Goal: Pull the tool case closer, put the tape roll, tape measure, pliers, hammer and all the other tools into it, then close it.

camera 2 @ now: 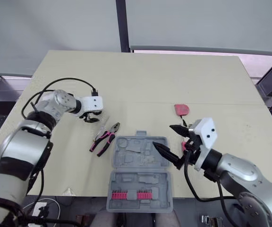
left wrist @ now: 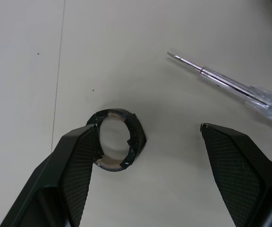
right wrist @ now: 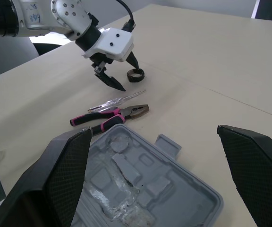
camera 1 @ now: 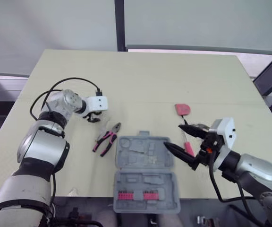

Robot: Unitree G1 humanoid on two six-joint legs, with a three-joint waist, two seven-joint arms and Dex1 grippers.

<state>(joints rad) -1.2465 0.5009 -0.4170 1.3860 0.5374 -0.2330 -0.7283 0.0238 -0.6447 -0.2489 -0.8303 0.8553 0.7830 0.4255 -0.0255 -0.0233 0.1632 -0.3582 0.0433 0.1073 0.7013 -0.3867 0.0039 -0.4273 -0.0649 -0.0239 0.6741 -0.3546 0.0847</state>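
Here, early stage: the open case (camera 1: 143, 152) lies at the near edge of the table (camera 1: 140, 75), holding just a row of pink bits (camera 1: 137, 195). Pliers (camera 1: 106, 138) and tape measure (camera 1: 182, 109) lie outside it. Left gripper (left wrist: 148, 130), fingers spread, hovers above the tape roll (left wrist: 135, 137) beyond the pliers; right gripper (camera 1: 174, 135) hangs open at the case's right edge.

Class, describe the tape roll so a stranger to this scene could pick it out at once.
Find the grey tool case lying open at the table's near edge; left of it lie the pink-handled pliers. Just beyond them, below the left gripper's open fingers, sits the tape roll: a small dark ring with a pale core, unlike the long screwdriver beside it.
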